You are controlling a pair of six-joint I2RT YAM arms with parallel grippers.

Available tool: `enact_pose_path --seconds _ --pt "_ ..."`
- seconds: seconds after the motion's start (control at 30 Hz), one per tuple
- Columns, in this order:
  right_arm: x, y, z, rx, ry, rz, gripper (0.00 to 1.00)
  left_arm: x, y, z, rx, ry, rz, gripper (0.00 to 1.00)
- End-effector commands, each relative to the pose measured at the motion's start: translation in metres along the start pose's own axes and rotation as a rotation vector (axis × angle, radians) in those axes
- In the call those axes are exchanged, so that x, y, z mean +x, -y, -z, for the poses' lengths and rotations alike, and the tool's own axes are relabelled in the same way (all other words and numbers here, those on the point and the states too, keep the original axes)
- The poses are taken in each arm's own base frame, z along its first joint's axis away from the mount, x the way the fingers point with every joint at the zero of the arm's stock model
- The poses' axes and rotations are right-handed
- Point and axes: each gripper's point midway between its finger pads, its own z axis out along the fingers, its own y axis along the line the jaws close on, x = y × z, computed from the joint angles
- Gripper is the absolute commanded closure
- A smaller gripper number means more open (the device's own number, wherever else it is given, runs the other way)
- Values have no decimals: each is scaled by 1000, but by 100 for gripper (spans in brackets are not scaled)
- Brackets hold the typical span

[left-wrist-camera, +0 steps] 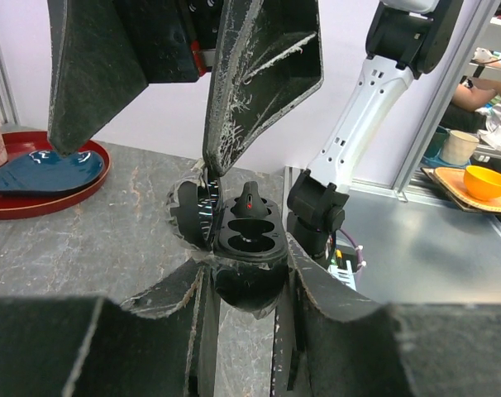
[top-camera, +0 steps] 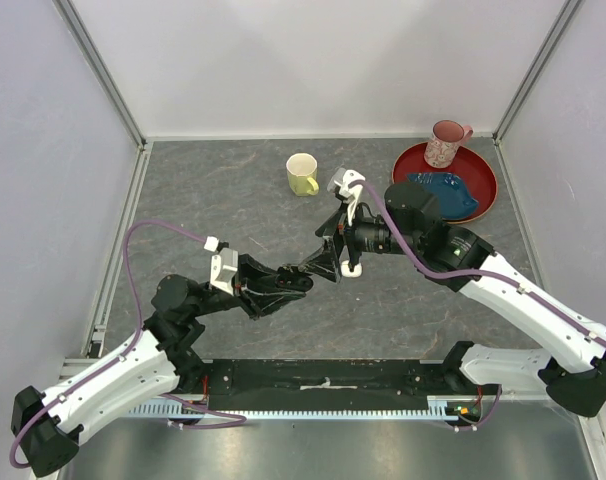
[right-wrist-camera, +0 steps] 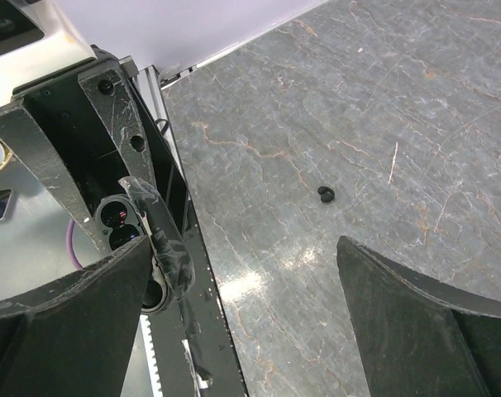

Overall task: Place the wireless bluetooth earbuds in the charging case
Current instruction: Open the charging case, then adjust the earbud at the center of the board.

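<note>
From above, our left gripper (top-camera: 300, 288) and right gripper (top-camera: 339, 238) meet mid-table. Left wrist: we pinch the open charging case (left-wrist-camera: 246, 240), rigid and glossy, with one seated earbud (left-wrist-camera: 249, 203) inside. Right wrist: jaws spread, a loose earbud (right-wrist-camera: 326, 194) lies on the table (right-wrist-camera: 416, 99); we judge it tiny, light and slick, best nipped across its body.

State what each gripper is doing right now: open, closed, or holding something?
Left gripper: closed on the black charging case, whose lid is open.
Right gripper: wide open, holding nothing.
</note>
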Motion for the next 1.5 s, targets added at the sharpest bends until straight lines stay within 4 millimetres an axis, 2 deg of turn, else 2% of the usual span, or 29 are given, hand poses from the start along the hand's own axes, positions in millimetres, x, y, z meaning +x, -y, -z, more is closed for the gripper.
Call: enact_pose_path --seconds 0.0,0.17,0.53,0.77,0.97,1.1,1.2,1.3,1.47 --pt "-8 15 -3 60 38 17 2 -21 17 0 73 64 -57 98" --pt "-13 9 0 42 61 19 2 -18 9 0 30 55 -42 98" --pt "-41 0 18 17 169 18 2 -4 -4 4 -43 36 -22 98" --pt "-50 11 25 68 216 -4 2 -3 -5 4 -48 36 -22 98" --pt "-44 50 27 234 235 -96 2 -8 -2 4 -39 39 -32 98" --pt "-32 85 24 342 228 -195 2 -11 0 7 -43 38 -31 98" --pt "-15 112 10 389 183 -276 2 -14 2 11 -53 45 -43 98" --pt "5 128 -9 392 126 -333 4 -18 4 16 -62 55 -59 98" --pt "43 144 -41 375 50 -474 11 -25 8 22 -71 61 -84 98"
